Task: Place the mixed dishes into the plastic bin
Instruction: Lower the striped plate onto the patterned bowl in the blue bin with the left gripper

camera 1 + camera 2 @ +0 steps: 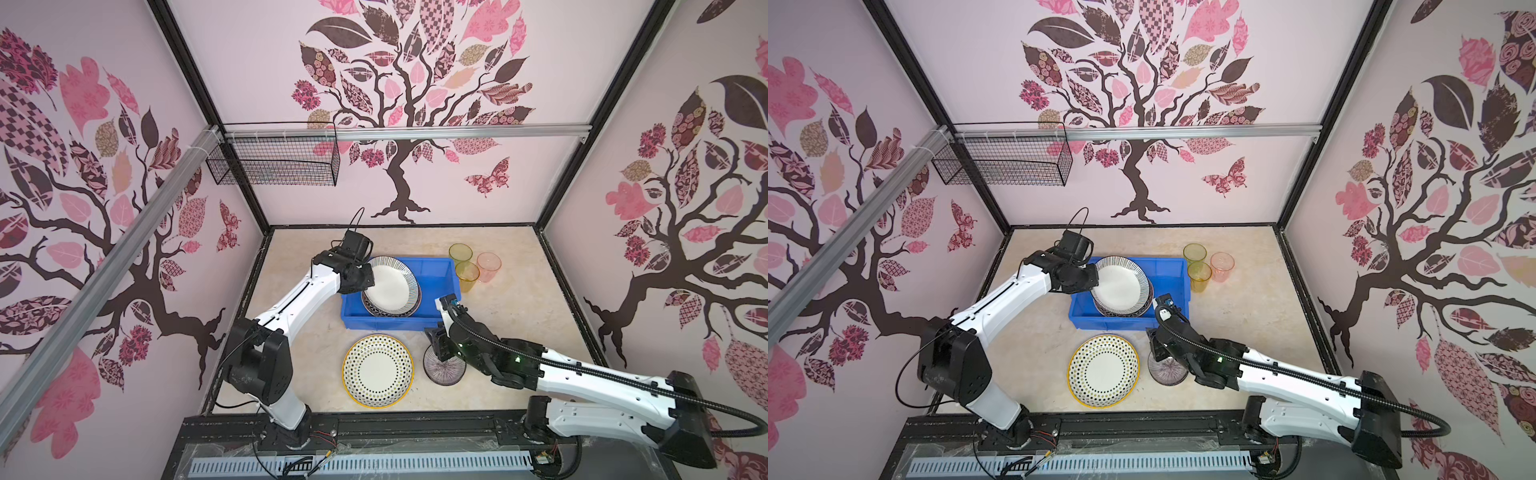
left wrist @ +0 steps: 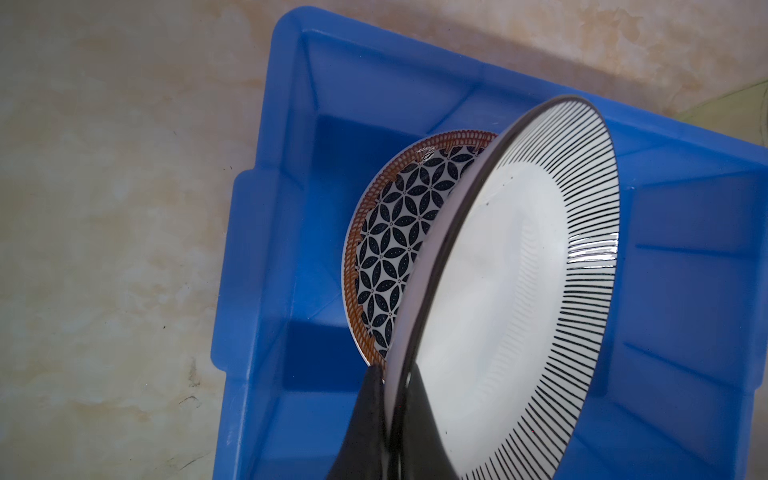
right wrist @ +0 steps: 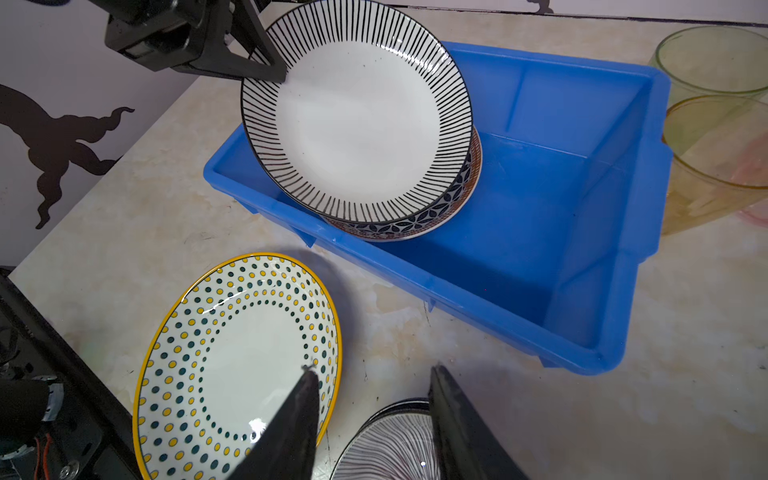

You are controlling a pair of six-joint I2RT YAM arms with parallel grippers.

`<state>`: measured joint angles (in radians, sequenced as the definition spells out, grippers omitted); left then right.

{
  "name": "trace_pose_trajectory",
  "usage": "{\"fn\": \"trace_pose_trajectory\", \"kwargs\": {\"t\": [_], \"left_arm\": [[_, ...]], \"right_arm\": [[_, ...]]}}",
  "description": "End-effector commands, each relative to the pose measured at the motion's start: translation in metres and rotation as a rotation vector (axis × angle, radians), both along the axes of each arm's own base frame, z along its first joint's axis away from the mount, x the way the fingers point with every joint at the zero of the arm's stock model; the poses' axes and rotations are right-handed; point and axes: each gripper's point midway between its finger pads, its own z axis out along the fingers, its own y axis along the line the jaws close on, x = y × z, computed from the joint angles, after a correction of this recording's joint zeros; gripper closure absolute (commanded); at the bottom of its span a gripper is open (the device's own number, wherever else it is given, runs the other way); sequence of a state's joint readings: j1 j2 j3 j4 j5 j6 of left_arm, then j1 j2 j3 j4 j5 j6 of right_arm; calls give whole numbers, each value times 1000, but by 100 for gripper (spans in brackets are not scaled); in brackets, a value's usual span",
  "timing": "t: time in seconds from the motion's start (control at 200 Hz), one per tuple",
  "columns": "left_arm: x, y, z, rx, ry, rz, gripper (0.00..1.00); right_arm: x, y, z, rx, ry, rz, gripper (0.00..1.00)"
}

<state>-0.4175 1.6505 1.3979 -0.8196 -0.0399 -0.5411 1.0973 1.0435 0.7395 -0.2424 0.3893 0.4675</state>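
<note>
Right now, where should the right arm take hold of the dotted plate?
Pinch the dotted plate by its raised yellow rim, on the edge nearest the purple-striped bowl, coming down from above, one finger inside, one outside. It lies flat, face up, so probably only that lip offers purchase.

The left hand (image 3: 277, 75) pinches the rim of a striped-rim plate (image 3: 357, 120), held tilted above the blue plastic bin (image 3: 642, 216). A geometric plate (image 3: 419, 222) sits inside the bin, partly under the striped one. On the marbled worktop (image 3: 685, 332) outside the bin's near wall rest a dotted-rim plate (image 3: 232, 365) and, beside it, a purple-striped bowl (image 3: 390, 453). The right hand (image 3: 372, 370) hangs over that bowl's edge, its two dark fingers spread apart and gripping nothing. Past the bin's short end stand translucent cups (image 3: 715, 166), two yellow and one pink, the pink largely hidden.
</note>
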Motion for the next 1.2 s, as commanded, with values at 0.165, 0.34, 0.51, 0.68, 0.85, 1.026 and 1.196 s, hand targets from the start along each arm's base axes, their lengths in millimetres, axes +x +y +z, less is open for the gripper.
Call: {"fn": "trace_pose_trajectory", "kwargs": {"t": [0.165,0.34,0.51,0.68,0.85,1.026,1.196], "left_arm": [[39,-20,34,-89,-147,-14,100],[40,-20,22,-81,-127,-10,100],[38,-18,11,-72,-108,-1,100],[36,-17,-1,-68,-87,5,100],[33,-15,-9,-63,-70,10,100],[31,-13,-17,-58,-54,18,100],[27,-11,-25,-52,-34,25,100]], "right_arm": [[3,8,6,0,-3,6,53],[3,10,3,-5,6,11,52],[2,13,1,-1,19,21,52],[0,16,-2,1,36,31,52],[-2,17,-3,8,47,37,51],[-3,17,-4,11,54,39,51],[-4,19,-5,13,64,45,51]]}}
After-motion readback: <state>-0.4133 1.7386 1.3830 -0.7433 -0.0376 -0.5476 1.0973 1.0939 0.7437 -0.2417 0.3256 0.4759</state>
